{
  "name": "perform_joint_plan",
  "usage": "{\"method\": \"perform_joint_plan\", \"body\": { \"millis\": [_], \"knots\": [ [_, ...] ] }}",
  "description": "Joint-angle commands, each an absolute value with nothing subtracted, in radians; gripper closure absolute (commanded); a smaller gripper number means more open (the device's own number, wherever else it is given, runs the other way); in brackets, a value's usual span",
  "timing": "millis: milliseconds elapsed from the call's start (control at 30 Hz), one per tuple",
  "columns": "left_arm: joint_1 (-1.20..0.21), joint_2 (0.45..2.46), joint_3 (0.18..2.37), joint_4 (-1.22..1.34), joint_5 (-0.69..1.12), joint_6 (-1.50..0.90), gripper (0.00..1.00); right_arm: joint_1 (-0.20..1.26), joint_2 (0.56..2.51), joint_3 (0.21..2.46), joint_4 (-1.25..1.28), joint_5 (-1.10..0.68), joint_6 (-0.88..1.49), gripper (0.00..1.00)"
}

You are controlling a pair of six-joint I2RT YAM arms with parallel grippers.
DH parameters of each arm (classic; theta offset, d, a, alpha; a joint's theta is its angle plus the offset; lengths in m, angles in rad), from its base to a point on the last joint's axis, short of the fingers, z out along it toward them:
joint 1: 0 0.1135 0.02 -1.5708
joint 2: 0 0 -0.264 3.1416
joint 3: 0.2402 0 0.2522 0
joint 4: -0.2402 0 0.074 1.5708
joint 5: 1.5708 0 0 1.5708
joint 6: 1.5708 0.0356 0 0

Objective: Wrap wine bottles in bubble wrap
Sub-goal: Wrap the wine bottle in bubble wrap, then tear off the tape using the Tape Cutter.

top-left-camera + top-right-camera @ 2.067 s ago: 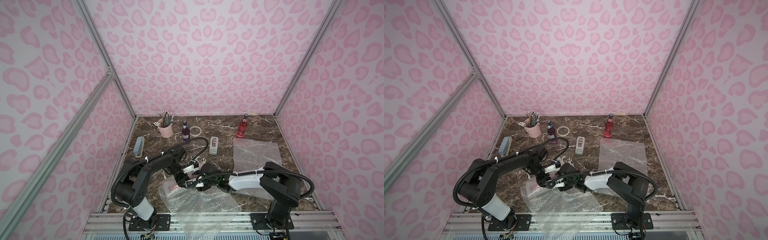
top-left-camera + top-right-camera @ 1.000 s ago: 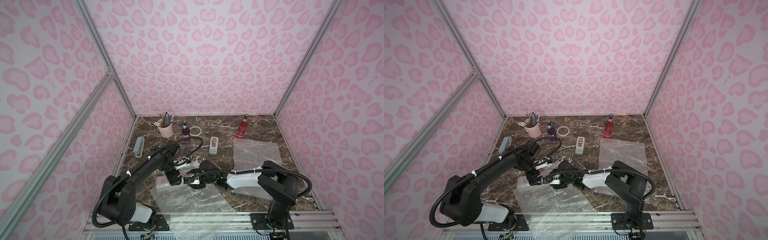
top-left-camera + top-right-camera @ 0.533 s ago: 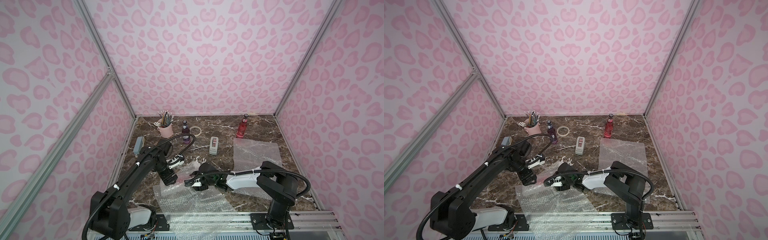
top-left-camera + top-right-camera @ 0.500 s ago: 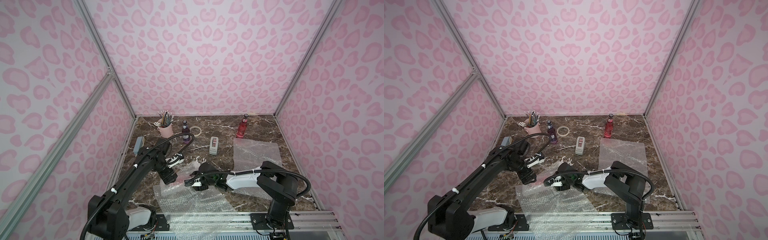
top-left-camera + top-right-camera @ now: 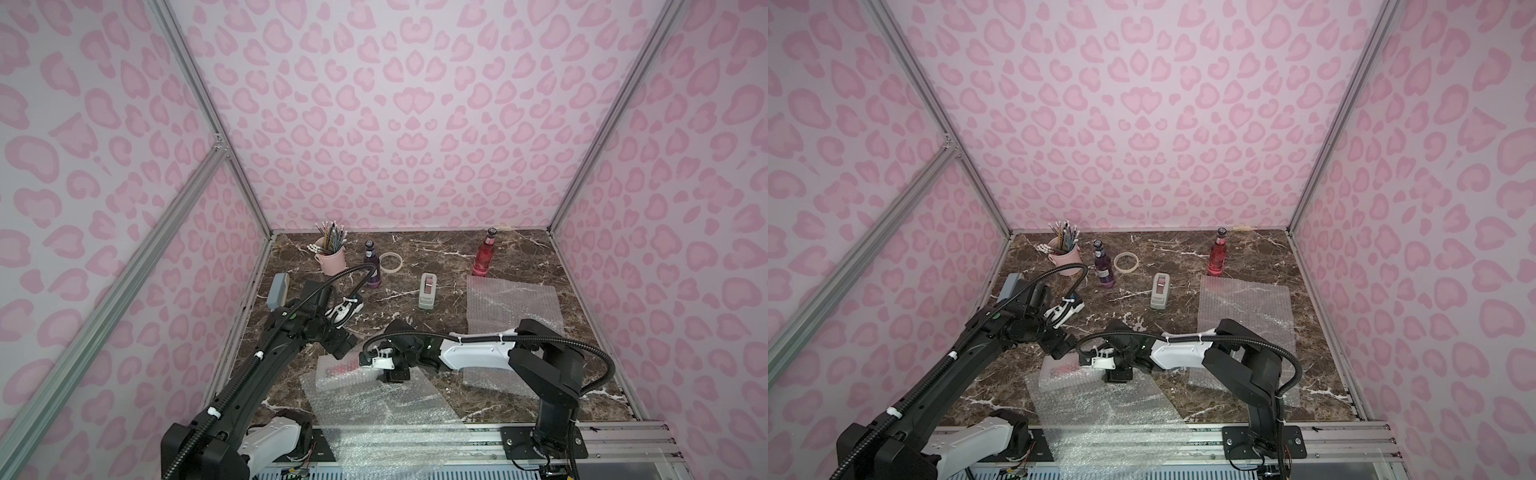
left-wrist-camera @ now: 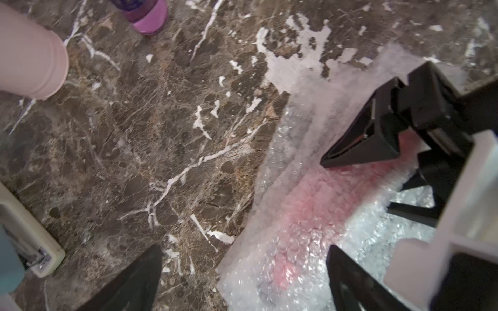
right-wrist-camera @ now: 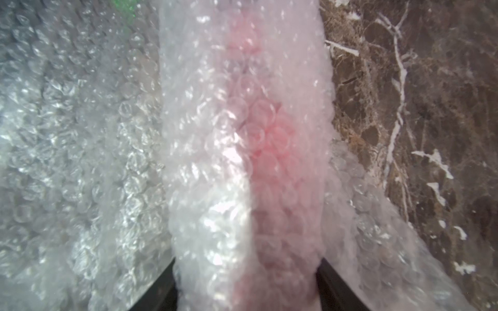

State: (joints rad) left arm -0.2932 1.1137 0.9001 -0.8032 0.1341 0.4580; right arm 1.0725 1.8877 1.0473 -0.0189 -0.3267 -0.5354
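Bubble wrap (image 5: 374, 411) is lying on the marble table (image 5: 440, 253) directly under the right gripper (image 5: 392, 377), with one edge rolled into a tube around a pink bottle (image 7: 269, 134). That bottle is lying on its side and is showing only as a pink blur through the bubbles. The right gripper is pointing down over one end of the tube. In the right wrist view its two black fingers (image 7: 336, 290) are sitting on either side of the roll, right against the plastic. Whether they are squeezing it or only flanking it, I cannot tell. The unrolled part of the sheet is spreading from this gripper toward the robot's base and is hanging over the table's near edge.

The left gripper (image 6: 245, 247) is hovering just beside the tube, with its jaws standing wide apart and gripping nothing. Only bare table and the edge of the wrap are showing below the gap. Beyond the left gripper, well apart from it, a purple bottle (image 5: 372, 270) is standing upright between a pink cup (image 5: 331, 259) of pencils and a ring of tape (image 5: 391, 262). A tape dispenser (image 5: 428, 291) is lying beyond the right gripper. Farther off on that gripper's outer side, a red bottle (image 5: 483, 257) is standing upright just behind a second flat sheet (image 5: 511, 303), which is passing under the right arm.
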Motion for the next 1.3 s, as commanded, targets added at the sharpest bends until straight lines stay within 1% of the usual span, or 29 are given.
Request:
{"method": "perform_joint_plan", "body": {
  "millis": [0,100,267,500,633,733,800,900,1033,1100,1267],
  "knots": [
    [-0.283,1.123,0.901,-0.692,0.07,0.361,0.04,1.065,1.923,1.055,-0.127,-0.386,-0.482,0.31],
    [-0.282,1.165,0.922,-0.712,0.069,0.34,0.04,1.057,1.909,1.055,-0.115,-0.394,-0.48,0.26],
    [-0.281,1.211,0.955,-0.725,0.049,0.278,0.04,1.036,1.813,0.992,-0.042,-0.409,-0.476,0.17],
    [-0.28,1.279,1.005,-0.69,0.115,0.189,0.03,0.967,1.699,0.938,-0.041,-0.463,-0.473,0.14],
    [-0.28,1.28,0.99,-0.606,0.189,0.161,0.02,0.913,1.623,0.898,-0.031,-0.494,-0.453,0.15],
    [-0.281,1.29,0.984,-0.565,0.255,0.149,0.01,0.842,1.554,0.863,0.002,-0.499,-0.384,0.15],
    [-0.282,1.31,0.993,-0.555,0.291,0.131,0.0,0.783,1.517,0.853,0.024,-0.478,-0.296,0.16],
    [-0.293,1.34,1.0,-0.521,0.346,0.071,0.03,0.681,1.494,0.852,0.038,-0.451,-0.146,0.17],
    [-0.35,1.392,1.004,-0.434,0.38,-0.025,0.04,0.573,1.475,0.836,0.065,-0.467,-0.012,0.18],
    [-0.383,1.449,1.041,-0.407,0.385,-0.076,0.06,0.545,1.47,0.834,0.071,-0.413,0.052,0.19],
    [-0.476,1.606,1.177,-0.374,0.373,-0.165,0.1,0.456,1.5,0.84,0.066,-0.383,0.187,0.25]
  ]
}}
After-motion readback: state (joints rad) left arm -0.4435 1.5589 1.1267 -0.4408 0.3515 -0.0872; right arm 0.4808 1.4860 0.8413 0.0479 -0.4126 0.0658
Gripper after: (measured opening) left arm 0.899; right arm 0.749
